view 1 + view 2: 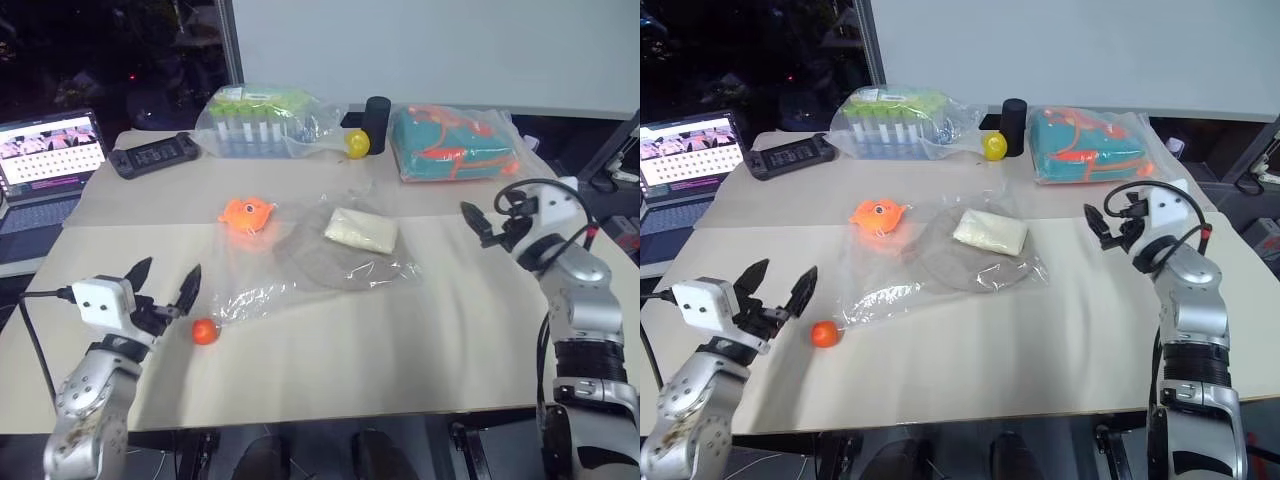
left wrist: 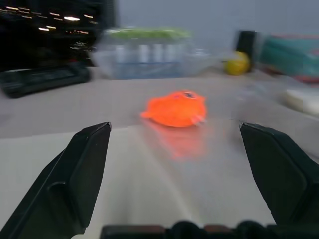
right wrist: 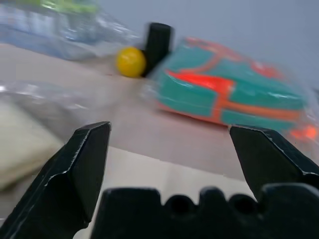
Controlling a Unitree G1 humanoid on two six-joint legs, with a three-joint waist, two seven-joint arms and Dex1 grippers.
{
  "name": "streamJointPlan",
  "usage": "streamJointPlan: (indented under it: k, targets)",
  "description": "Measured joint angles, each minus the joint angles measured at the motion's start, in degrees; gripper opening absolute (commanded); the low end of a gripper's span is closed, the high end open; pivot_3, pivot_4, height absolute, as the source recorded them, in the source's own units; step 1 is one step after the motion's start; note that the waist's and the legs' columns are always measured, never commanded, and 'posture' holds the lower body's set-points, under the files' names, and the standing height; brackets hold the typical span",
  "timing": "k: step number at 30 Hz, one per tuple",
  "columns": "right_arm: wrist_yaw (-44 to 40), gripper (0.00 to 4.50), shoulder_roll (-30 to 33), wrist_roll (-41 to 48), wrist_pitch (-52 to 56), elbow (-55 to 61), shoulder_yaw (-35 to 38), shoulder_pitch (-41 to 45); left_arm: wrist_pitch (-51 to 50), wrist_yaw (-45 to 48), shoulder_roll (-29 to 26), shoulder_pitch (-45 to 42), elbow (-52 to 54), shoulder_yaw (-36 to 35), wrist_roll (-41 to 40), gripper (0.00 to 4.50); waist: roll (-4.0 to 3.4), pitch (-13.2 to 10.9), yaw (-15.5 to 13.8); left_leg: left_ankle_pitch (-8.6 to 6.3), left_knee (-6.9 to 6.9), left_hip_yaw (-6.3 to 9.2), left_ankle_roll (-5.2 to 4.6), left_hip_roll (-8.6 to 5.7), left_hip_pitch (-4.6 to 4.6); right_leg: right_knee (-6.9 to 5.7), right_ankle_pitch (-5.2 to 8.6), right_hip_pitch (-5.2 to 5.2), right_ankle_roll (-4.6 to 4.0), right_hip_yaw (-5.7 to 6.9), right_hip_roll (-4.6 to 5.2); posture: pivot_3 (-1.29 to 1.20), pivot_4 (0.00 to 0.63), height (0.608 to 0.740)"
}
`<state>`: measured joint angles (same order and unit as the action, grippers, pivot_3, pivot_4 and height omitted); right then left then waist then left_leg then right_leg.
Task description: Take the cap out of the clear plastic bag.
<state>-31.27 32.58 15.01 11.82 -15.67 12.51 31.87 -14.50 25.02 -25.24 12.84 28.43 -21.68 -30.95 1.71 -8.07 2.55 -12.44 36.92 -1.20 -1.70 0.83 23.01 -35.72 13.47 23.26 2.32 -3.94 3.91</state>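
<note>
Awaiting removal — cap [image 1: 958, 262] lies inside the clear plastic bag [image 1: 890, 285] at mid-table, under a cream block [image 1: 990, 232]. Left gripper [image 1: 777, 287] and right gripper [image 1: 1102, 225] — both released, empty, well apart from bag. Nothing done yet.

Hidden / cut off / blurred
Cap [image 1: 318, 255] partly under cream block [image 1: 361, 229], dulled by clear plastic bag [image 1: 262, 288]; laptop [image 1: 45, 160] cut by frame edge, screen unreadable; orange toy [image 2: 175, 108] ahead of left gripper [image 2: 185, 169] blurred.

No readable text, label or number shows anywhere.
</note>
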Motion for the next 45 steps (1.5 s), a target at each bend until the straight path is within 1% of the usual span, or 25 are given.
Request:
streamJointPlan:
  k: [3,6,8,10,14,17,19,20,22,23,25,26,28,32,34,35,36,39,40,42,43,45]
  targets:
    - [-0.7,4.5,-2.6,0.5,1.2,1.1,-1.7,-0.2,-1.3,4.0,-3.7,5.2,3.1,-1.0,-1.6,4.43,0.0,0.0,0.0,0.0,0.01,-0.01,0.0,0.01,-0.08,-0.03,0.03,-0.04,-0.06,0.0,0.01,0.0,0.15,0.74]
    - [-0.7,4.5,-5.2,0.7,1.9,1.2,-3.0,-0.6,-1.8,5.8,-4.5,7.7,3.4,-1.2,-0.9,4.43,-0.04,0.0,-0.1,0.0,0.0,-0.04,0.0,0.0,-0.1,-0.06,0.06,-0.03,-0.1,0.02,0.02,0.0,0.15,0.74]
    - [-0.7,4.5,-6.5,0.9,2.3,1.6,-3.6,-0.6,-1.8,6.0,-4.5,7.5,2.6,-0.6,-0.5,4.43,-0.04,0.0,-0.4,0.0,0.01,-0.04,0.0,0.0,-0.08,-0.06,0.06,-0.02,-0.1,0.03,0.02,0.0,0.15,0.74]
    - [-0.6,4.5,-7.0,0.9,2.5,2.0,-3.9,-0.6,-1.7,6.1,-4.0,5.1,-0.3,2.0,1.3,4.43,-0.07,0.0,-0.7,0.0,0.01,-0.04,0.0,-0.06,-0.1,-0.05,0.07,-0.04,-0.08,0.03,0.04,0.0,0.15,0.74]
    - [-0.1,4.5,-7.9,0.9,2.8,3.1,-4.6,-0.6,-1.6,6.6,-1.3,1.7,-8.2,8.7,4.5,4.43,-0.05,-0.1,-0.5,0.0,0.01,-0.04,0.0,-0.03,-0.02,-0.06,0.06,0.04,-0.08,0.03,-0.02,0.0,0.15,0.74]
    - [0.4,4.5,-7.8,1.0,3.1,3.7,-4.3,-0.6,-0.7,7.0,-0.5,0.0,-11.8,10.5,6.3,4.43,-0.05,-0.1,-0.4,0.0,0.0,-0.03,0.0,0.0,-0.02,-0.1,0.06,0.09,-0.08,0.03,-0.02,0.0,0.15,0.74]
    - [0.7,4.5,-7.5,1.0,3.2,3.9,-3.8,-0.6,-0.7,7.1,0.0,-0.8,-12.9,11.1,6.4,3.91,-0.05,-0.1,-0.3,0.0,0.01,-0.03,0.0,-0.01,-0.03,-0.13,0.06,0.09,-0.08,0.03,0.01,0.0,0.15,0.74]
    - [1.0,4.5,-7.4,1.0,3.2,4.0,-3.4,-0.6,-0.7,7.1,0.2,-0.8,-13.3,11.3,6.4,3.72,-0.05,-0.1,-0.2,0.0,0.0,-0.03,0.0,0.0,-0.04,-0.13,0.06,0.08,-0.08,0.03,0.03,0.0,0.15,0.74]
    - [1.4,4.5,-7.1,1.0,3.2,4.0,-2.8,-0.6,-0.7,7.2,0.2,-0.3,-13.8,11.2,6.4,2.89,-0.05,-0.1,-0.1,0.0,0.0,-0.03,0.0,0.0,-0.04,-0.13,0.06,0.09,-0.08,0.03,0.05,0.0,0.15,0.74]
    - [1.5,4.5,-7.0,1.0,3.2,4.0,-2.7,-0.6,-0.5,7.3,0.2,0.2,-13.9,11.0,6.3,2.58,-0.05,-0.1,0.0,0.0,-0.01,-0.04,0.0,0.0,-0.04,-0.13,0.06,0.08,-0.09,0.03,0.05,0.0,0.15,0.74]
    - [1.5,4.5,-6.8,0.9,3.2,4.0,-2.6,-0.7,-0.3,7.8,0.2,1.0,-13.9,10.1,6.1,1.78,-0.05,-0.1,0.0,0.0,-0.02,-0.04,0.0,0.01,-0.06,-0.13,0.07,0.09,-0.09,0.03,0.06,0.0,0.15,0.74]
    - [1.5,4.5,-6.8,0.9,3.2,4.0,-2.7,-0.8,-0.3,8.0,0.2,1.6,-13.7,9.6,5.9,1.51,-0.05,-0.1,0.0,0.0,-0.02,-0.04,0.0,0.01,-0.07,-0.14,0.07,0.08,-0.1,0.03,0.06,0.0,0.15,0.74]
    - [1.5,4.5,-6.8,0.9,3.2,4.0,-2.7,-0.8,-0.3,8.4,0.1,3.0,-13.2,8.7,5.6,1.3,-0.05,-0.1,0.0,0.0,-0.02,-0.04,0.0,0.01,-0.07,-0.15,0.07,0.08,-0.1,0.03,0.09,0.0,0.15,0.74]
    - [1.6,4.5,-6.8,0.8,3.1,3.8,-2.7,-0.8,-0.5,8.6,-0.1,6.7,-11.5,4.8,3.5,1.24,-0.04,-0.1,0.1,-0.01,-0.02,-0.04,0.01,0.03,-0.04,-0.14,0.09,0.12,-0.13,0.04,0.11,0.0,0.15,0.74]
    - [1.6,4.5,-6.8,0.7,3.1,3.7,-2.7,-0.8,-0.6,7.4,0.0,7.1,-11.2,0.4,1.6,1.24,-0.05,-0.1,0.0,0.0,-0.02,-0.04,0.01,0.03,-0.05,-0.17,0.09,0.14,-0.14,0.06,0.14,0.0,0.15,0.74]
    - [1.6,4.5,-6.8,0.6,3.1,3.6,-2.7,-0.8,-1.0,6.0,0.2,6.2,-11.1,-1.3,0.5,1.24,-0.05,-0.1,-0.2,0.0,-0.02,-0.04,0.01,0.02,-0.06,-0.17,0.09,0.12,-0.14,0.06,0.16,0.0,0.15,0.74]
    - [1.7,4.5,-7.0,0.4,3.1,3.3,-2.8,-0.8,-1.9,3.0,1.0,2.9,-11.3,-4.1,-1.3,1.24,-0.03,-0.1,-0.5,0.0,0.01,-0.03,0.01,0.02,-0.04,-0.2,0.09,0.1,-0.13,0.21,0.22,0.0,0.15,0.74]
    - [1.8,4.5,-8.1,0.1,3.1,3.1,-3.6,-0.5,-4.5,-5.3,1.3,-8.3,-13.7,-8.5,-4.0,1.24,0.0,-0.1,-1.4,0.02,0.15,-0.02,0.02,-0.03,-0.07,-0.26,0.07,0.0,-0.09,0.29,0.2,0.0,0.15,0.74]
    - [1.8,4.5,-8.5,0.0,3.1,3.1,-3.8,-0.5,-4.9,-7.2,0.8,-11.3,-14.8,-8.6,-3.4,1.24,0.01,-0.1,-1.4,0.02,0.16,-0.03,0.02,-0.02,-0.08,-0.25,0.06,-0.03,-0.08,0.26,0.17,0.0,0.15,0.74]
    - [2.2,4.5,-9.4,-0.2,3.1,3.2,-4.3,-0.2,-5.9,-12.4,0.2,-20.0,-22.3,-7.8,0.0,1.24,0.02,-0.1,-1.6,0.03,0.17,-0.03,0.03,-0.1,-0.05,-0.24,0.06,0.0,-0.04,0.26,0.12,0.0,0.15,0.74]
    - [2.2,4.5,-9.5,-0.2,3.1,3.4,-4.5,-0.2,-5.9,-13.2,0.2,-21.9,-24.4,-7.2,0.8,1.24,0.02,-0.1,-1.6,0.03,0.17,-0.03,0.03,-0.1,-0.05,-0.23,0.05,-0.01,-0.03,0.26,0.1,0.0,0.15,0.74]
    - [2.8,4.5,-9.9,-0.2,3.3,4.1,-4.7,-0.3,-5.4,-15.6,-0.2,-29.8,-34.5,-4.8,4.5,1.24,0.04,-0.1,-1.7,0.03,0.16,-0.03,0.03,-0.1,0.03,-0.24,0.06,0.07,-0.03,0.26,0.06,0.0,0.15,0.74]
